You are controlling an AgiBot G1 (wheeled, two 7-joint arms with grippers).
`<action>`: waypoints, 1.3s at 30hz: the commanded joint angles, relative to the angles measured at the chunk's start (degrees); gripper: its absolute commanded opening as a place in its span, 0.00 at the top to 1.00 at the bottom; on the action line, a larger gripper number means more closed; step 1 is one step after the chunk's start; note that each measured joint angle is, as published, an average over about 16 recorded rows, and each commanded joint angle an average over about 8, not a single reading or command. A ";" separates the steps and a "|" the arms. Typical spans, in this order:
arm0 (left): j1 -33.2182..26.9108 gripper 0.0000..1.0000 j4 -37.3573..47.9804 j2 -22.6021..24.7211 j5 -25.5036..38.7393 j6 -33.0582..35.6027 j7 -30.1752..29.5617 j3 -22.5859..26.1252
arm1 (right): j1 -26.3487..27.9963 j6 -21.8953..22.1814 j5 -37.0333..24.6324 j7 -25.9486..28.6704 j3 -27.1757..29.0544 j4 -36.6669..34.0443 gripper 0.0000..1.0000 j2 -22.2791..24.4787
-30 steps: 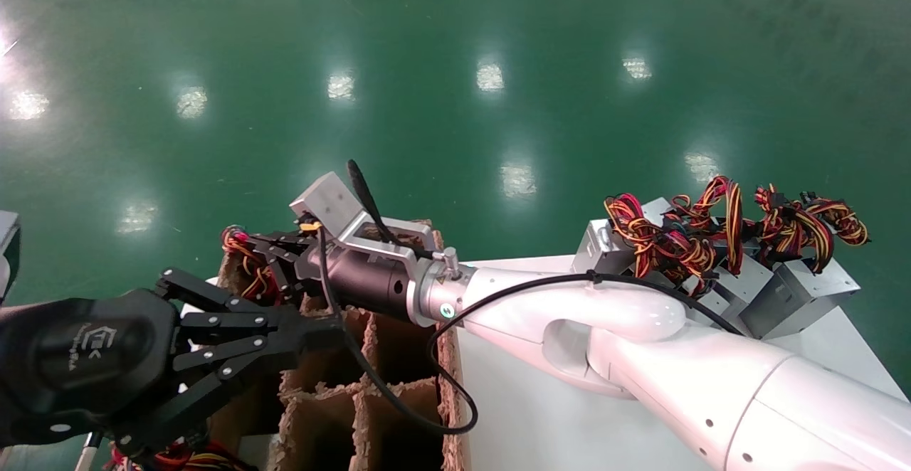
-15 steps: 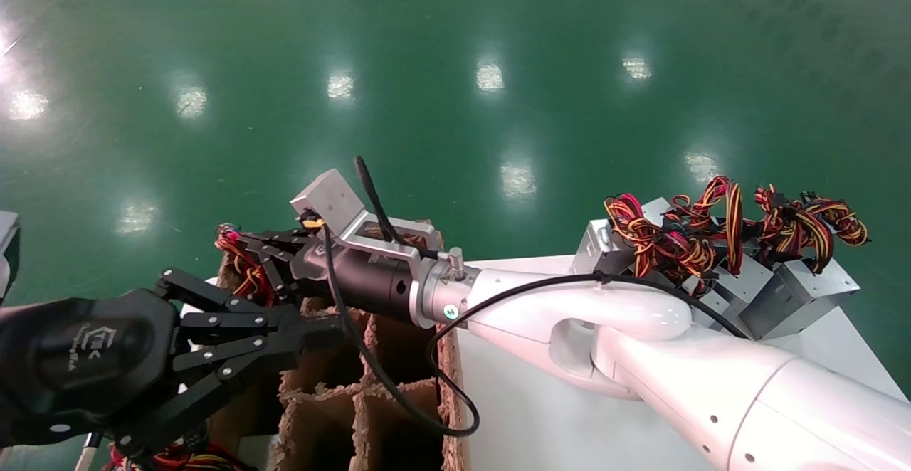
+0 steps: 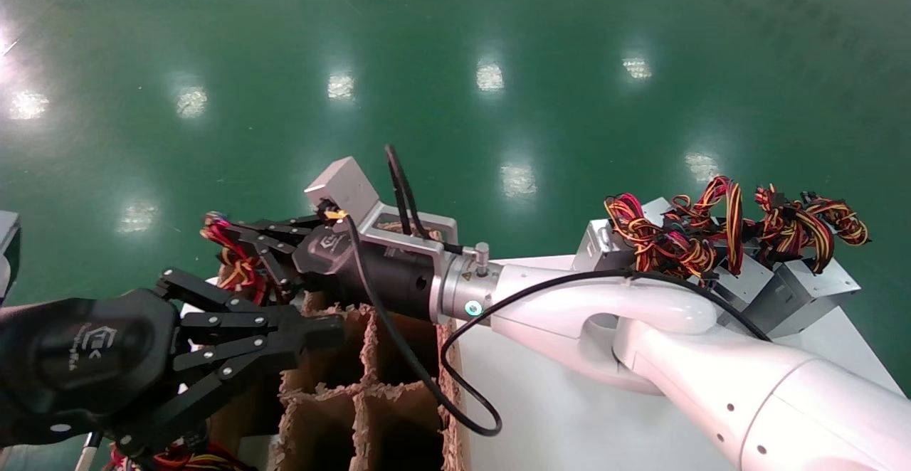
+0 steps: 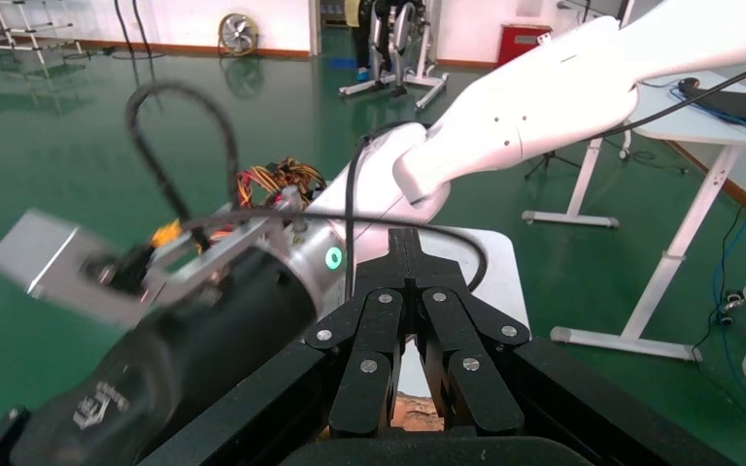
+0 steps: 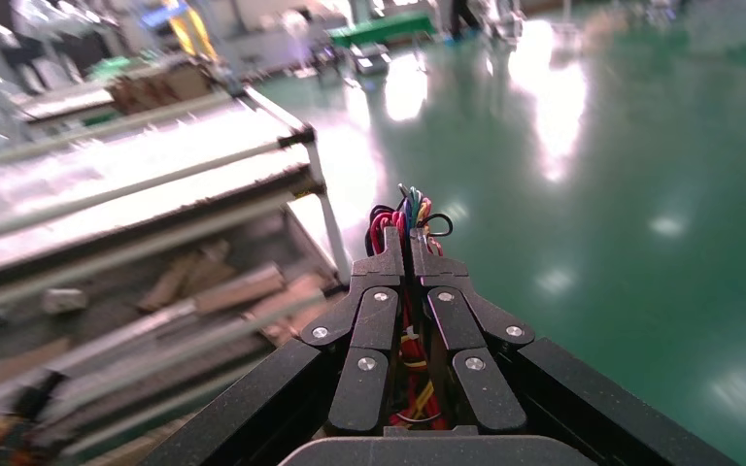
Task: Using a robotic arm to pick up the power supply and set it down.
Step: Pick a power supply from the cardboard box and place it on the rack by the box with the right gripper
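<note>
My right arm (image 3: 640, 321), white with a black wrist and a grey camera box (image 3: 341, 183), reaches left over the cardboard divider box (image 3: 370, 393). Its gripper (image 3: 235, 243) is shut on a bunch of red, yellow and black wires (image 3: 222, 242) of the power supply. The wires run between the fingers (image 5: 374, 335) and poke out past the tips (image 5: 408, 206). The supply's metal box is hidden. My left gripper (image 3: 320, 329) hangs shut and empty in the near left foreground, just below the right wrist (image 4: 223, 301).
Several more silver power supplies with wire bunches (image 3: 712, 240) are piled at the far right of the white table (image 3: 541, 414). More wires (image 3: 185, 460) show at the bottom left by the cardboard cells. Green floor lies beyond.
The right gripper has risen and moved slightly left and away with the wire bunch, and the wrist has tilted up. The left gripper has not moved.
</note>
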 commanded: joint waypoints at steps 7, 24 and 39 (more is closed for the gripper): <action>0.00 1.00 0.00 0.00 0.00 0.00 0.00 0.00 | -0.77 -12.22 1.77 -2.28 1.42 -5.35 1.00 0.39; 0.00 1.00 0.00 0.00 0.00 0.00 0.00 0.00 | -0.48 -20.94 5.02 -2.08 3.22 -12.23 1.00 1.22; 0.00 1.00 0.00 0.00 0.00 0.00 0.00 0.00 | 1.35 -25.14 8.19 -1.68 5.67 -11.24 1.00 2.87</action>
